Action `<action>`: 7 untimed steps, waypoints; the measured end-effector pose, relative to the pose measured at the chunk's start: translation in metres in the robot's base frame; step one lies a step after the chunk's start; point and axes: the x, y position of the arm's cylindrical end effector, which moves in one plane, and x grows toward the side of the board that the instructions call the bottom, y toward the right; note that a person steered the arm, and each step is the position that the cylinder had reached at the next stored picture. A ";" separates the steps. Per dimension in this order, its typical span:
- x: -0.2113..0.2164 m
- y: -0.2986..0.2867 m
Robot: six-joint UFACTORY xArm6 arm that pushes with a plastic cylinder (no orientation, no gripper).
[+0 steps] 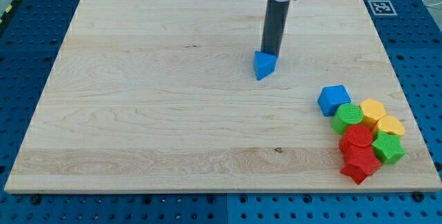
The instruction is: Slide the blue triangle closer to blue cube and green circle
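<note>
The blue triangle (264, 65) lies a little right of the board's middle, toward the view's top. My tip (270, 52) stands just behind it, at its upper edge, touching or nearly touching it. The blue cube (334, 100) sits at the view's right, and the green circle (349, 117) lies just below and right of it, touching it. The triangle is about a hundred pixels up and left of the cube.
A tight cluster lies at the view's lower right: two yellow blocks (373, 110) (390, 125), a red circle (358, 137), a red star (360, 164) and a green block (388, 148). The wooden board (152, 113) rests on a blue perforated table. A printed marker (381, 7) sits at the top right.
</note>
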 end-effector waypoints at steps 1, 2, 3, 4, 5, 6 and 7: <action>0.018 -0.006; 0.008 -0.020; 0.005 -0.038; 0.016 -0.039; 0.037 -0.039; 0.037 -0.049; 0.043 -0.049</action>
